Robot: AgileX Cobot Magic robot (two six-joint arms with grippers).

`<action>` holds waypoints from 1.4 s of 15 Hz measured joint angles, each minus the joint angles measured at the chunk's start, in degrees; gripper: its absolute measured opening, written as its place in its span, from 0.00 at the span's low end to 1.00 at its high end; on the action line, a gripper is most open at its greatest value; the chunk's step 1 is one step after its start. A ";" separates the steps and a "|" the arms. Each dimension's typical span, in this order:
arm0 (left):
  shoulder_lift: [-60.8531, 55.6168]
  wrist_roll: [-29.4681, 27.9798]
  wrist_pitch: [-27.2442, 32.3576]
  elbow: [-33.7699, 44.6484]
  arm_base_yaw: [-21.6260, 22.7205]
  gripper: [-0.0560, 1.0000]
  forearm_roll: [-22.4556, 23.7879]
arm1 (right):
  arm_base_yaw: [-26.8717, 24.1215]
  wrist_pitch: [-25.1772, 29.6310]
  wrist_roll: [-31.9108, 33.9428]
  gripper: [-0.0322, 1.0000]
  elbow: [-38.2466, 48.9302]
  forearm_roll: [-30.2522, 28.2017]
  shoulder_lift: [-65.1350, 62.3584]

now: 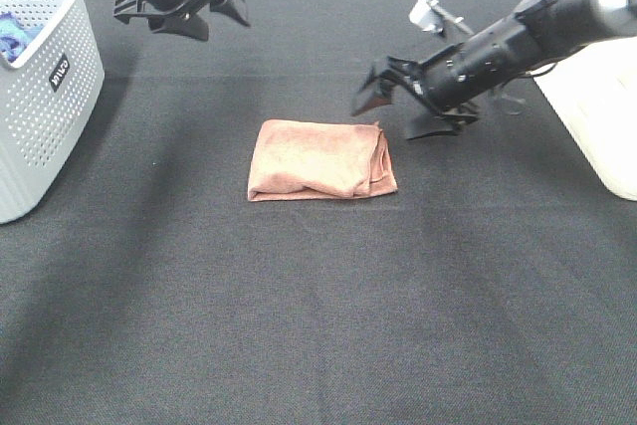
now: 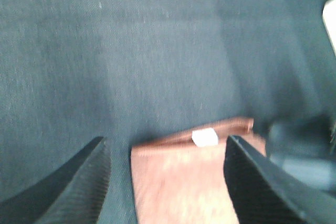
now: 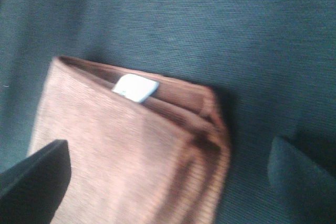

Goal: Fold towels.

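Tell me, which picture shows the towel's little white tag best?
The right wrist view: the white tag sits large between the towel's folded layers. The left wrist view shows it smaller and blurred. The exterior high view doesn't show it.

A black fabric-covered table [image 1: 318, 325] filled the view under even, soft light. A white perforated plastic basket [image 1: 50, 97] stood at its left edge, and a white container [image 1: 602, 116] sat at the right edge.

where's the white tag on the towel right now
The white tag pokes out between layers along the folded terracotta towel's far edge, the side facing the arms; both wrist views show it.
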 joint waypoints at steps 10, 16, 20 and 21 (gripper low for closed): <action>-17.99 2.75 20.63 0.00 0.00 0.62 13.75 | -0.11 20.86 20.28 0.96 0.11 -25.84 -26.07; -31.23 -2.92 27.96 2.98 0.00 0.63 24.98 | -0.11 25.73 23.43 0.96 11.75 -32.60 -43.60; -51.22 -6.42 28.25 26.41 0.00 0.63 28.48 | -0.11 26.24 23.72 0.96 28.99 -34.78 -62.97; -56.84 -6.82 27.85 32.60 0.00 0.63 28.48 | -0.11 26.24 23.72 0.96 32.31 -35.29 -66.86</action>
